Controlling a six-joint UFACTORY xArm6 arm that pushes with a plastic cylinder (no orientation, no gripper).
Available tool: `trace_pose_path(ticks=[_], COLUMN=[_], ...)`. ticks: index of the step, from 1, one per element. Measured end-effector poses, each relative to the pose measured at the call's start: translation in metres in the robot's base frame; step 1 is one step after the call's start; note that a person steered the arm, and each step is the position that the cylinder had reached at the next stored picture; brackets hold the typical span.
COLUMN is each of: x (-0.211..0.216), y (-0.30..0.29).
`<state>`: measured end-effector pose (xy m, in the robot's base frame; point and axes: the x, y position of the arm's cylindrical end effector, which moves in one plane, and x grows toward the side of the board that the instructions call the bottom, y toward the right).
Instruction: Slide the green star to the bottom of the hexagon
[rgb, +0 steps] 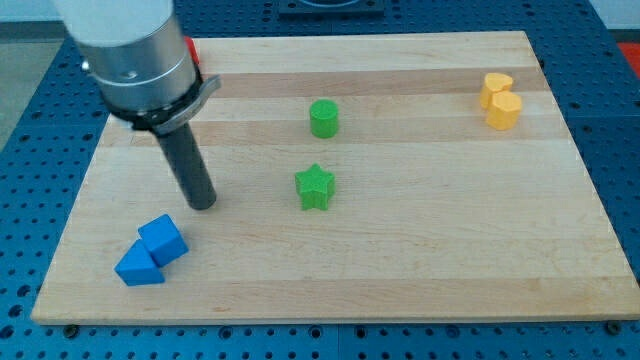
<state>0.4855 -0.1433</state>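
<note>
The green star lies near the middle of the wooden board. A green round block sits above it, a short gap apart. Two yellow blocks sit touching at the view's top right: a heart-like one and a hexagon-like one just below it. My tip rests on the board to the left of the green star, well apart from it, and just above the blue blocks.
Two blue blocks sit touching at the bottom left: a cube and a triangular block. A red object shows behind the arm at the top left. The board sits on a blue perforated table.
</note>
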Motion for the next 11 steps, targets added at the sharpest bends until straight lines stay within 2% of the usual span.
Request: trace_pose_path(ticks=[5, 7, 9, 11], x=[-0.001, -0.001, 0.016, 0.008], y=[0.236, 0.307, 0.334, 0.365])
